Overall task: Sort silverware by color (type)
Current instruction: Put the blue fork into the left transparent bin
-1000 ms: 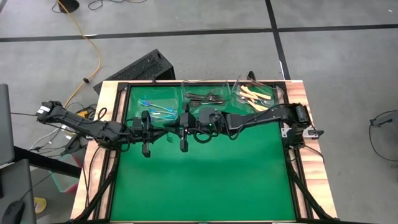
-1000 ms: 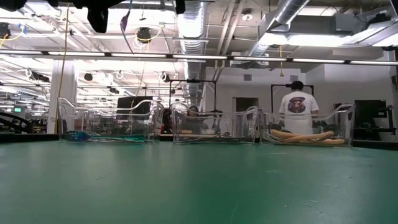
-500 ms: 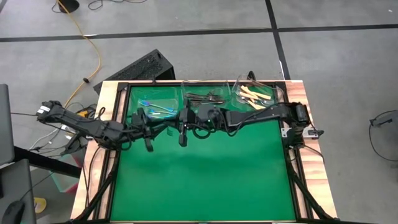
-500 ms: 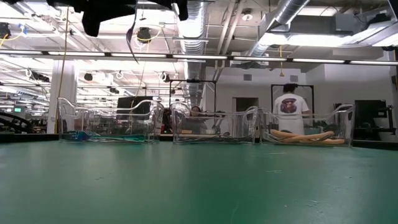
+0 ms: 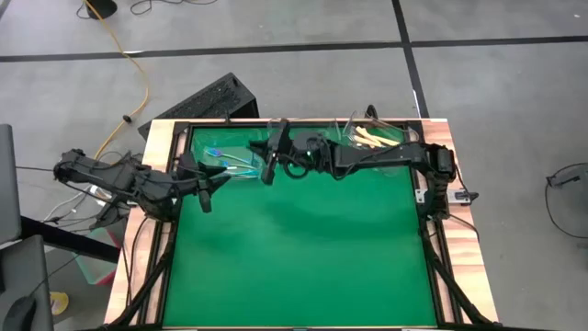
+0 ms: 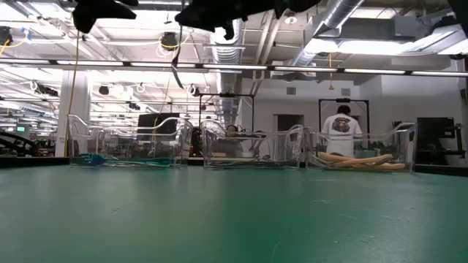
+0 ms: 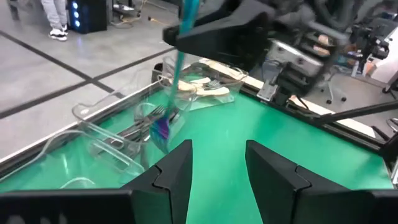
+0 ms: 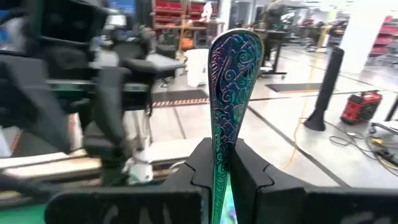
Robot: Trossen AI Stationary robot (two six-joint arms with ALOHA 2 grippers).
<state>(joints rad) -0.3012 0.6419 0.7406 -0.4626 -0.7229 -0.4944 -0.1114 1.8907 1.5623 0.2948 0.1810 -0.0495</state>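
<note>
My right gripper [image 5: 268, 171] is shut on an iridescent blue-teal fork [image 7: 172, 74], high above the gap between the left tub [image 5: 230, 158] and the middle tub [image 5: 299, 143] at the far edge. The fork hangs tines down [image 7: 160, 129] and shows as a thin dark strip [image 6: 175, 73] in the low view. My left gripper [image 5: 204, 193] stands open and empty near the table's left side, pointing at the fork from a distance. Blue-teal forks lie in the left tub, dark ones in the middle tub, cream-handled ones in the right tub [image 5: 377, 138]. My right gripper pinches the fork's handle [image 8: 221, 146] between its two fingers, a little below the broad patterned end [image 8: 235, 62], which sticks up past them. The fingers come level from the table's right and lie across the fork. The fork hangs upright, tines down, clear of table and tubs.
Three clear tubs [image 6: 252, 150] stand in a row along the far edge. The green mat [image 5: 303, 257] stretches toward the near edge. A person in a white shirt [image 6: 344, 131] stands far off in the room behind.
My right gripper has carried the fork toward the table's far edge, from over the mat to above the tubs; the fork stays hanging tines down. My left gripper has drawn back toward the left edge, away from the fork.
</note>
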